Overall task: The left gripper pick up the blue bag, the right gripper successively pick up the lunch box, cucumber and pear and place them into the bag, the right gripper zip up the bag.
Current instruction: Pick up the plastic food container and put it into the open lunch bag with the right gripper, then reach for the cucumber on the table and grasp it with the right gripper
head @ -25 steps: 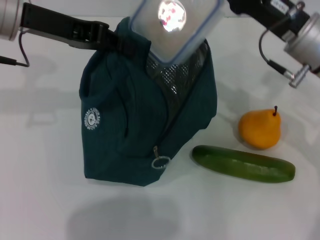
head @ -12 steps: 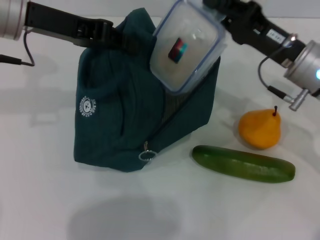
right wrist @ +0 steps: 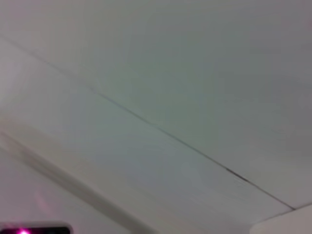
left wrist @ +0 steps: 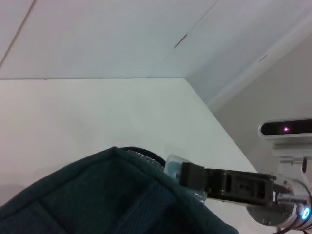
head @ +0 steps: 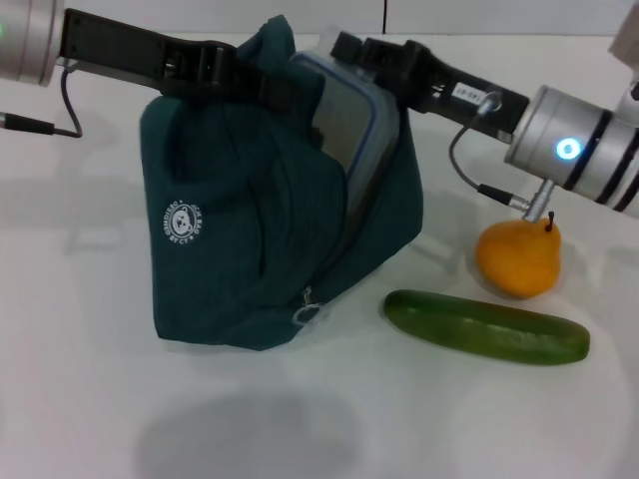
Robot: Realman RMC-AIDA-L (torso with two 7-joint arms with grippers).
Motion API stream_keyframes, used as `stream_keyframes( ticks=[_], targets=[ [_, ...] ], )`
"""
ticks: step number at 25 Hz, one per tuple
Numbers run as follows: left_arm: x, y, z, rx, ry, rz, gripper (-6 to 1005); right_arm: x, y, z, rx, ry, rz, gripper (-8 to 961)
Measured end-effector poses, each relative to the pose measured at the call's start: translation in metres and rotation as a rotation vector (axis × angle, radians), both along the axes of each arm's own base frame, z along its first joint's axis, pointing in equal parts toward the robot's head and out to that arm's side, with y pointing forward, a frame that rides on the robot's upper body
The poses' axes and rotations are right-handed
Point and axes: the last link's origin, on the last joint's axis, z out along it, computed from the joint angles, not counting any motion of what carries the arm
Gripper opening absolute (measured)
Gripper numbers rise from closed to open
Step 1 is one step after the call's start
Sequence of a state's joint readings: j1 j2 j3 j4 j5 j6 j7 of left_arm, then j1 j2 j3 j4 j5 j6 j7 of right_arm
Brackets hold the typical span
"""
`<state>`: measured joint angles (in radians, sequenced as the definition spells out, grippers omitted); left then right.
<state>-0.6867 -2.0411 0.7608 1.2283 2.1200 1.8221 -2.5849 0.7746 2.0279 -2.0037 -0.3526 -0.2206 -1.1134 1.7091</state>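
Teal fabric fills the middle of the head view: the blue bag point(head: 270, 230) stands on a white table point(head: 80, 399), its top edge pinched shut in the left gripper point(head: 255, 82), which I take to be holding the mouth up and open so things can go in. Just beside that claw, on its right, the right gripper point(head: 349, 48) is clamped on the upper end of the lunch box point(head: 349, 135), which stands on edge, its lower part already sunk into the opening and its blue rim touching the fabric; the tilt looks meant to slip it past the narrow mouth. Below and to the right of the right gripper, well apart from the bag, the pear point(head: 517, 257) sits upright with the cucumber point(head: 486, 326) lying just in front of it, both not yet bagged. From the left wrist, the bag's dark edge lies close under the camera, the right gripper gripping the box beyond it, with pale walls and a ceiling seam behind. From the right wrist, pale wall shows, with part of a black camera and a table corner at the bottom.
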Motion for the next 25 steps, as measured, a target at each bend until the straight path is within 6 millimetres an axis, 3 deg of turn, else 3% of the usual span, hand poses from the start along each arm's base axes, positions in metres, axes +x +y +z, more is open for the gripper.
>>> stream_keyframes(
  ticks=[6, 15, 20, 25],
  targets=[
    [-0.001, 0.000, 0.002, 0.006, -0.005, -0.001, 43, -0.004, -0.001, -0.003, 0.005, -0.020, 0.026, 188],
    [-0.004, 0.000, 0.005, 0.014, -0.005, 0.005, 43, 0.016, -0.010, 0.013, 0.077, 0.026, 0.032, 201],
    [-0.007, 0.000, 0.007, 0.028, -0.002, 0.012, 43, 0.039, -0.015, 0.037, 0.177, 0.092, 0.003, 397],
    [-0.011, -0.001, 0.010, 0.039, 0.001, 0.019, 43, 0.070, -0.026, 0.078, 0.353, 0.129, 0.011, 555]
  ],
)
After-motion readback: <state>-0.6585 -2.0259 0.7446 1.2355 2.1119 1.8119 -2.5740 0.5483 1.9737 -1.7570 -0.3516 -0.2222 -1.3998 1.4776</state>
